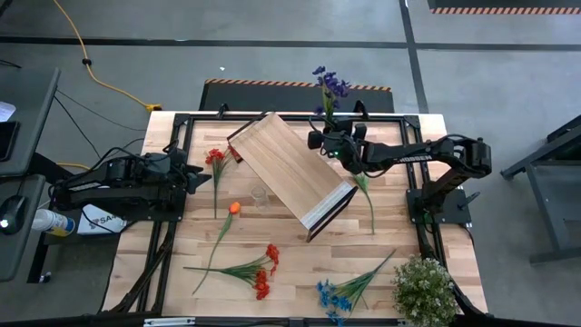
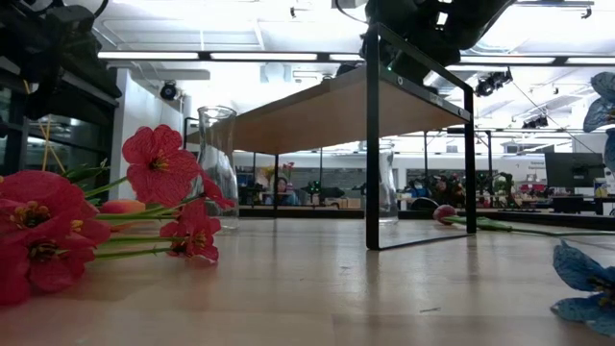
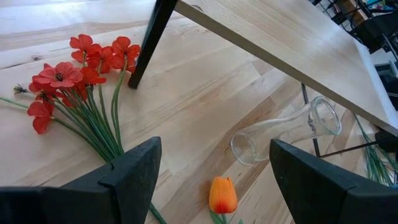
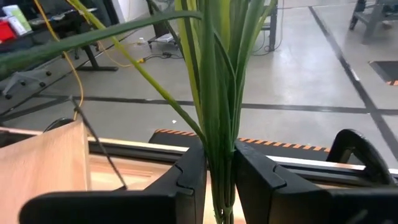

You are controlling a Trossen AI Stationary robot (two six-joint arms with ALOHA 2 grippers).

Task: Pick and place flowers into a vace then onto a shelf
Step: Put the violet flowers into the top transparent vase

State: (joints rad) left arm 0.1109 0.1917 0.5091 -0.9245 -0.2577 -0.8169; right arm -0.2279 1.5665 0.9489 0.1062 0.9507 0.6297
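The right gripper squeezes the green stems of the tall purple flowers above the big light-wood shelf, far from the clear glass vase, so the floppy bunch could slip out, while the left gripper waits open.

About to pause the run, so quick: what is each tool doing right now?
Left tool: open, holding nothing.
Right tool: shut on the purple flower stems.

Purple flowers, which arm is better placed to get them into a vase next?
The right. Its hand is already shut on the purple flowers' stems, above the shelf's far edge. The left hand is open and empty, to the left of the orange tulip and a clear vase.
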